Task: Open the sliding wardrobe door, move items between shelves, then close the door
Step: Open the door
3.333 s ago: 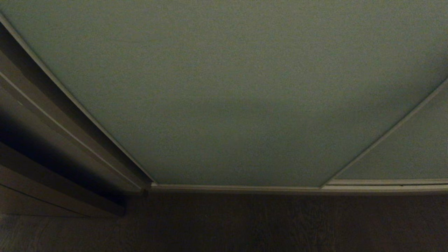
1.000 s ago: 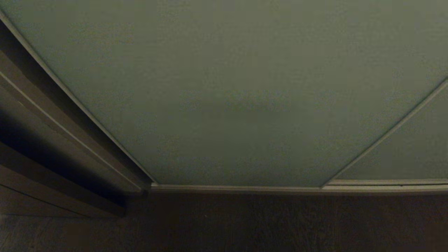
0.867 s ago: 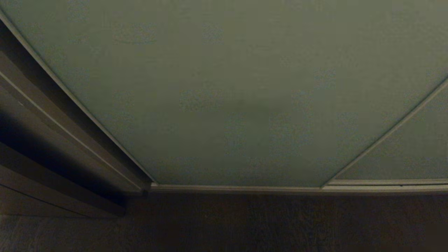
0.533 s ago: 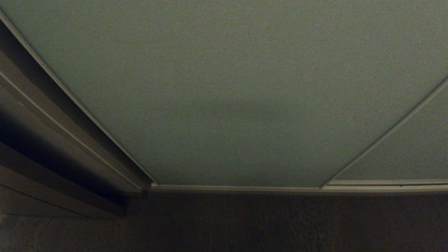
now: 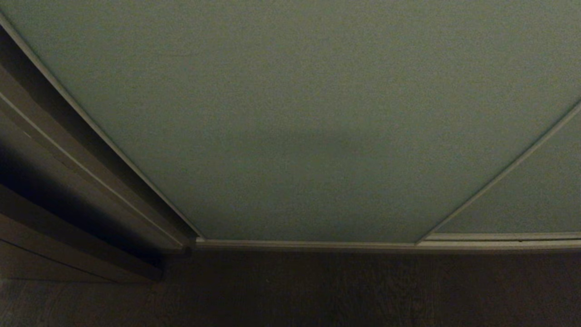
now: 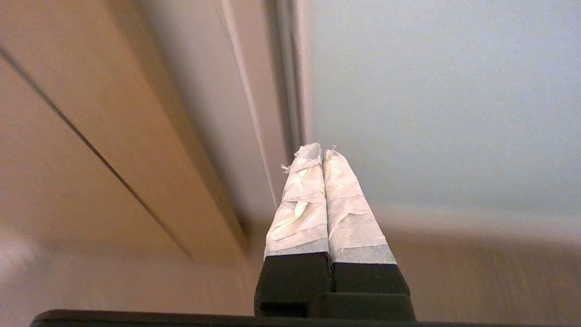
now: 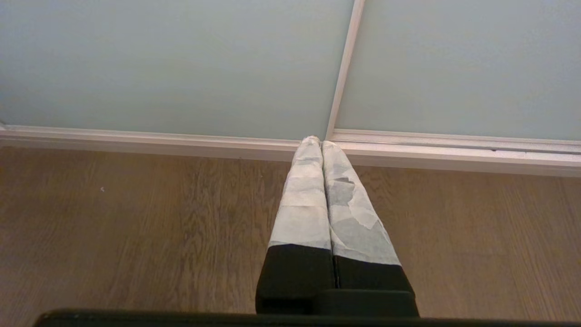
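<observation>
The left gripper had its taped fingers pressed together, empty, pointing at the sliding wardrobe door, whose silvery left edge lay just beyond. Best hook that edge squarely and push sideways. The right gripper, likewise closed, sat parked.

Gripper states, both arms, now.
Left gripper: jaws shut, holding nothing, near the sliding wardrobe door.
Right gripper: jaws shut, empty, above the wooden floor.
</observation>
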